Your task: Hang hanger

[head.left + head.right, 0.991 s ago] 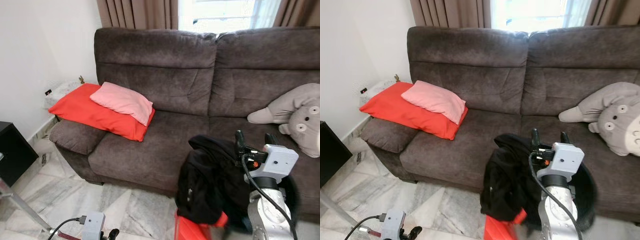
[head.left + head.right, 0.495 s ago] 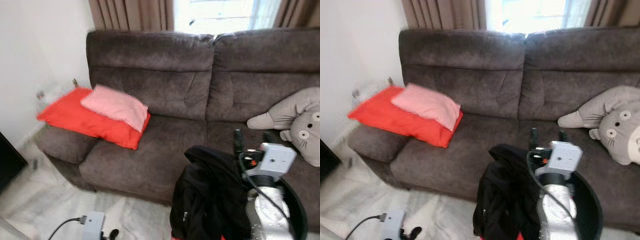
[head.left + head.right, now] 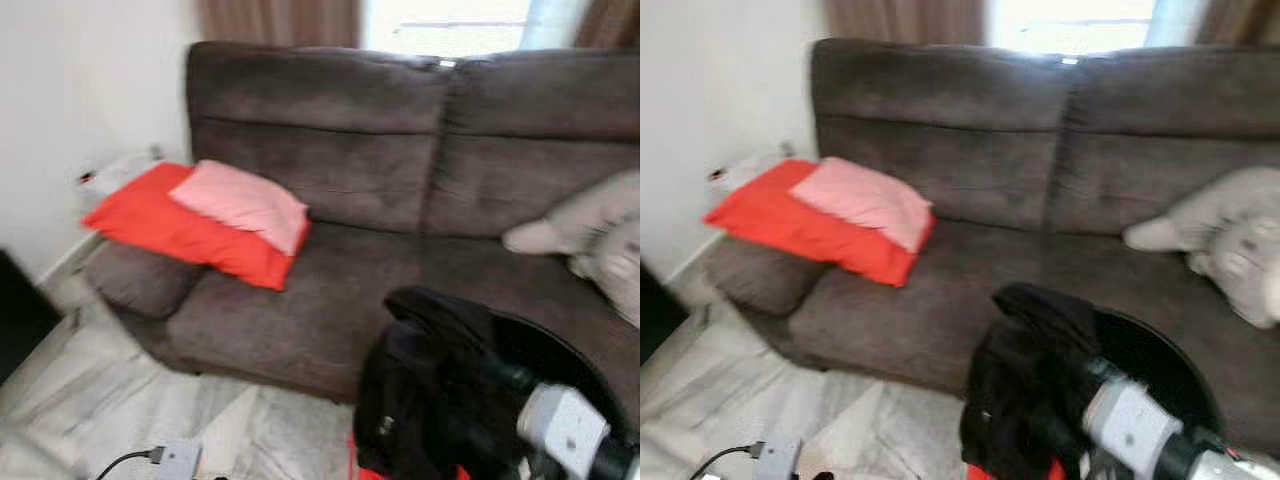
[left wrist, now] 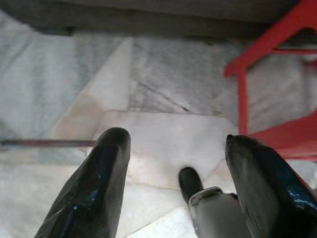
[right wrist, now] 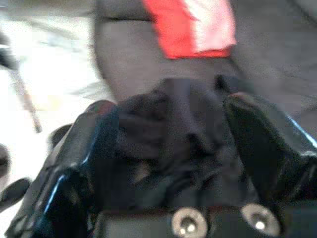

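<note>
A black garment hangs in a heap in front of the sofa, above something red; no hanger can be made out in it. A black curved rim arcs behind it. My right arm is low at the right, blurred. In the right wrist view my right gripper has its fingers wide apart, with the black garment between and beyond them. My left gripper hangs open over the marble floor, beside a red frame.
A dark brown sofa spans the view, with a red cushion and a pink pillow on its left end. A grey plush toy lies at the right. A white wall and dark furniture stand at the left.
The view has shifted and blurred. My right arm dropped from upright over the sofa seat down to the lower right. The black garment stays about where it was.
</note>
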You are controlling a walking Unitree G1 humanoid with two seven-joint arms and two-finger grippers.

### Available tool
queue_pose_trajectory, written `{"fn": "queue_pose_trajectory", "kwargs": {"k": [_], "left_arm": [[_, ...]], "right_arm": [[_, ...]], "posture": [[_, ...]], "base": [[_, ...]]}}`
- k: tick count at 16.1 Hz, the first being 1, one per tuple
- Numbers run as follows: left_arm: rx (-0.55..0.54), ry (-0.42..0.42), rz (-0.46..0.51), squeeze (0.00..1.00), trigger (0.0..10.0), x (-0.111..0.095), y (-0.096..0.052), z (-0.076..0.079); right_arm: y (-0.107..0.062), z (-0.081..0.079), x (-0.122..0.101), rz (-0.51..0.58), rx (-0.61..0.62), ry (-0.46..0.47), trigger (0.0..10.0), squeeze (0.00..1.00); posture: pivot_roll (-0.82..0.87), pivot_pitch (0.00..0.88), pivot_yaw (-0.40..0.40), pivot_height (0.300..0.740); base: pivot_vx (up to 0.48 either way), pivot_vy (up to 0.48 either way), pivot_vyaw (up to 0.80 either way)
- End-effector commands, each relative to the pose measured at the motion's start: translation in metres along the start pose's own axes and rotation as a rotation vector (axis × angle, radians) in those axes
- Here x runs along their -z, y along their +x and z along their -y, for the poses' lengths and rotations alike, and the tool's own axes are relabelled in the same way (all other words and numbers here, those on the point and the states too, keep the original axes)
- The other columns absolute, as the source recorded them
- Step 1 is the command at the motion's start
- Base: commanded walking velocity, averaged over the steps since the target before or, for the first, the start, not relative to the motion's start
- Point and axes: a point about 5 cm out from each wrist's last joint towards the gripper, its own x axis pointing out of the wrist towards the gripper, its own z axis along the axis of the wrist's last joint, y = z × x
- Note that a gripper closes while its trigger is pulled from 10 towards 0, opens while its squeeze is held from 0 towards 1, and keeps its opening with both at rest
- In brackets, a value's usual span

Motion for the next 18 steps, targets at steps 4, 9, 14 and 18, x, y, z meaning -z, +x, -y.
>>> {"fn": "queue_pose_trajectory", "kwargs": {"k": [4,9,14,18], "left_arm": [[0.002,0.001,-0.027,0.00,10.0,0.003,0.000,-0.002],[0.019,-0.001,-0.078,0.00,10.0,0.014,-0.004,-0.003],[0.019,0.004,-0.092,0.00,10.0,0.017,-0.006,-0.006],[0.000,-0.002,-0.093,0.00,10.0,0.019,-0.008,-0.011]], "right_arm": [[-0.005,-0.010,0.010,-0.054,-0.405,0.036,10.0,0.97],[-0.021,0.022,0.048,-0.167,-0.431,0.079,10.0,0.82],[-0.012,0.015,0.074,-0.209,-0.597,0.095,10.0,0.00],[-0.006,0.043,0.071,-0.149,-0.421,0.060,10.0,0.00]], "posture": [[-0.22,0.055,0.109,0.740],[-0.22,0.042,0.108,0.740],[-0.19,0.033,0.112,0.740],[-0.18,0.040,0.119,0.740]], "base": [[0.000,0.000,0.00],[0.000,0.000,0.00],[0.000,0.000,0.00],[0.000,0.000,0.00]]}}
